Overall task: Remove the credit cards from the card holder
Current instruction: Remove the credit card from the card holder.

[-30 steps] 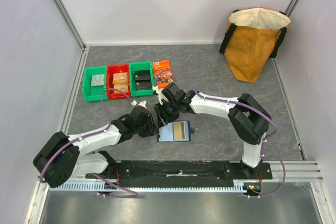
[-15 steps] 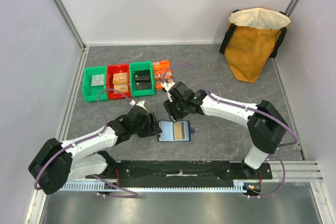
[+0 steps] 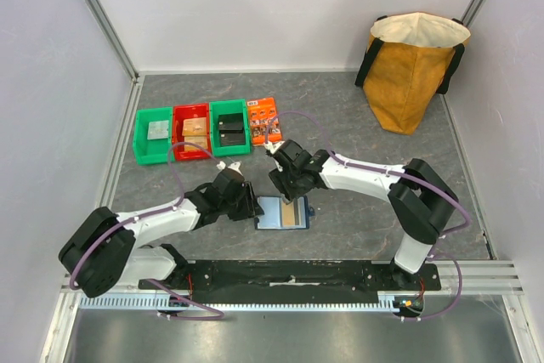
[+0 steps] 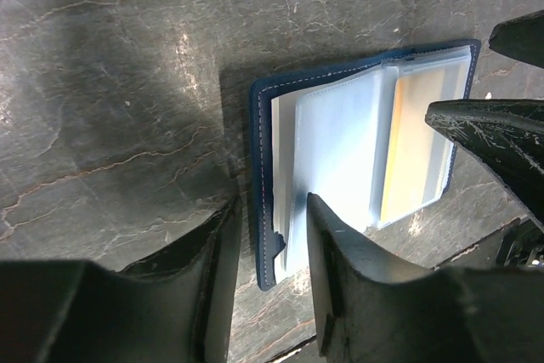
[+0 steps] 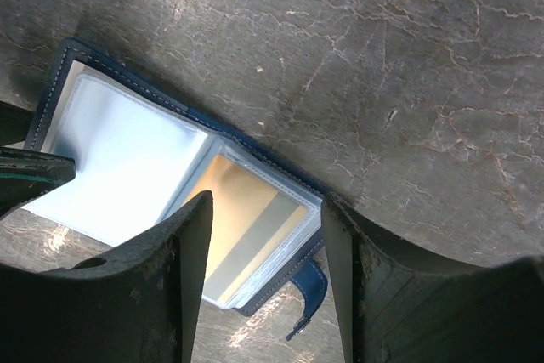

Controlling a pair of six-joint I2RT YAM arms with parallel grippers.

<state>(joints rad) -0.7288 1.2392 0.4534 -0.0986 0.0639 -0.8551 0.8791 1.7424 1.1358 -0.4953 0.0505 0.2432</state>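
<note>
Tabletop point(image 3: 340, 108) of dark grey, veined stone pattern, walled on three sides by pale panels. Mustard tote bag point(image 3: 412, 70) with black handles stands upright in the far right corner, well apart from everything else. Left arm point(image 3: 161, 220) and right arm point(image 3: 365, 174) reach inward from their bases at the near edge and meet over the middle of the table.

Three bins stand in a row at far left, touching side by side: a green bin point(image 3: 154, 135), a red bin point(image 3: 192, 131) and a second green bin point(image 3: 229, 127). Just right of them lies an orange printed packet point(image 3: 263, 118).

Card holder point(image 3: 280, 212), navy blue, lies open and flat on the table between the two arms. Its clear pale blue sleeves point(image 4: 340, 142) face up.

Left gripper point(image 4: 272, 210) has its jaws apart, straddling the holder's left edge: one finger is beside the cover and the other over the sleeves. Nothing is clamped. Right gripper point(image 5: 268, 206) also stands with jaws spread and grips nothing, hovering over the holder's right half.

Tan-gold credit card point(image 5: 246, 227) sits inside the right-hand sleeve, not yet drawn out. Small closing tab point(image 5: 310, 291) projects from the holder's right edge onto the table.
</note>
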